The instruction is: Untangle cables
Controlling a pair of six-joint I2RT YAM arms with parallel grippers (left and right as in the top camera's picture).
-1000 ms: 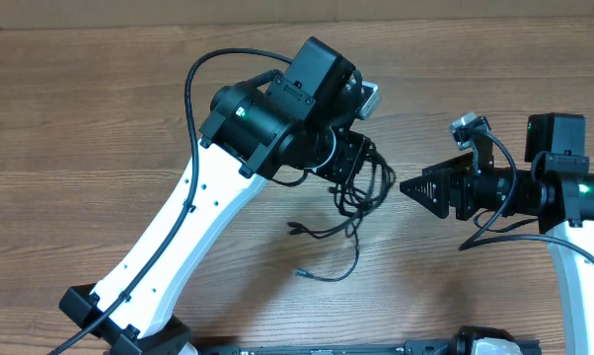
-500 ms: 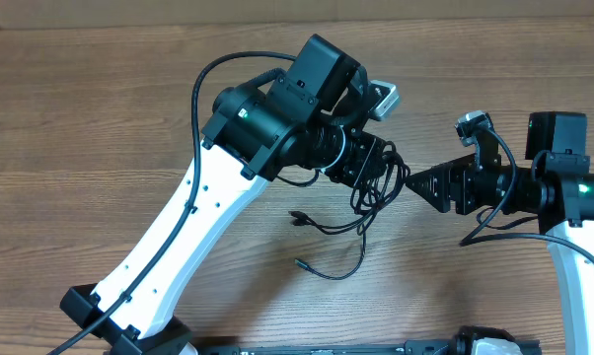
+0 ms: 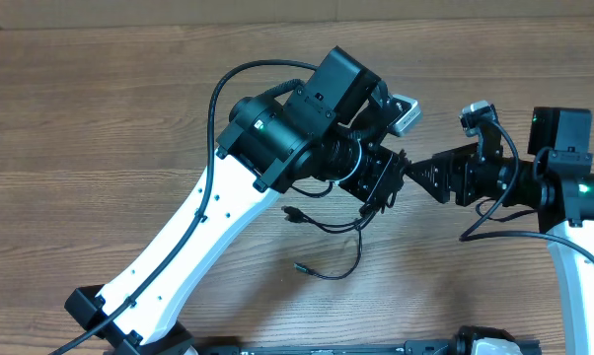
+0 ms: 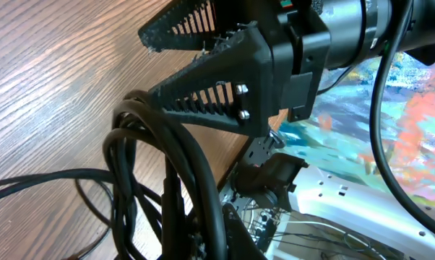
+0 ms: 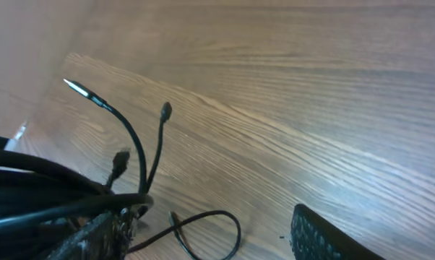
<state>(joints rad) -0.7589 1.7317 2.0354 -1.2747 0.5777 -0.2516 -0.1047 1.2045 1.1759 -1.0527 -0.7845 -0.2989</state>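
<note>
You are at the hand-over step of the untangling: your left claw is closed on the knotted part of the cables and holds that bundle up off the tabletop, just in front of your right claw. The right claw has its jaws apart with nothing between them, and its tips point straight at the bundle; from the left wrist view its lower finger sits right beside the top loop, though you cannot tell whether it touches. A few loose strands hang from the knot and dangle in the air above the wood, their plug ends hanging free. The next move probably calls for picking one single loop or strand at the edge of the knot, closing the right claw on that alone, then drawing the two arms apart gently. Catch two cords at once and the knot is likely to tighten.
</note>
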